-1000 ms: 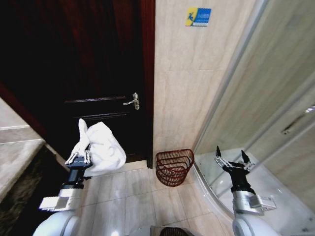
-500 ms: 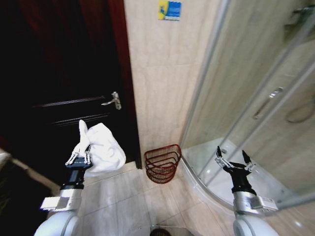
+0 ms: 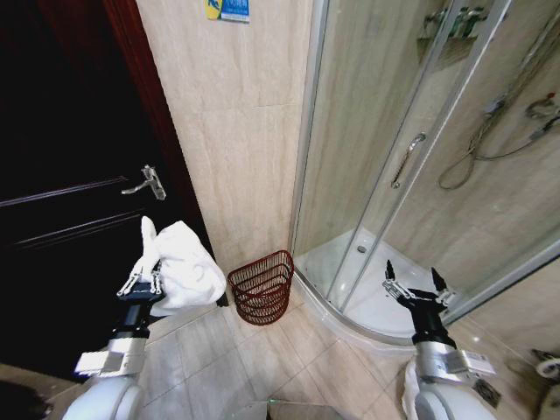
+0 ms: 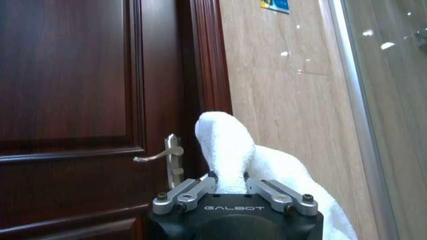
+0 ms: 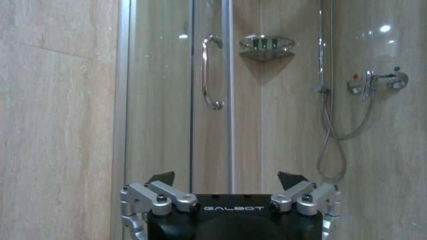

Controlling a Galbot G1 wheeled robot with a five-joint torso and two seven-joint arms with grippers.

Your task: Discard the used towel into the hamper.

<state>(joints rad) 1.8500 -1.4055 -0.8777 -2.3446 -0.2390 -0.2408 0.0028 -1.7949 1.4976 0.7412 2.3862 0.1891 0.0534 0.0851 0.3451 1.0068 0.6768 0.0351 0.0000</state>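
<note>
A: Where is the towel (image 3: 184, 267)?

B: In the left claw (image 3: 140, 284), raised on the robot's left in front of the dark door (image 3: 61, 219). The fingers are clamped on a fold of it; a peak of white cloth stands up above them and the rest bulges to the claw's right. The left wrist view shows the same pinch, with the door handle (image 4: 163, 155) behind.

A: And the hamper (image 3: 262, 287)?

B: On the floor tiles, against the beige wall (image 3: 236, 131), between the door frame and the shower (image 3: 411, 166) glass. It sits lower than the towel and to its right, apart from it.

A: The right claw (image 3: 414, 293)?

B: Held up on the robot's right before the shower tray (image 3: 367, 289), fingers spread wide, holding nothing. Its wrist camera faces the glass door, its handle (image 5: 210, 70) and the tap (image 5: 370, 81).
</note>
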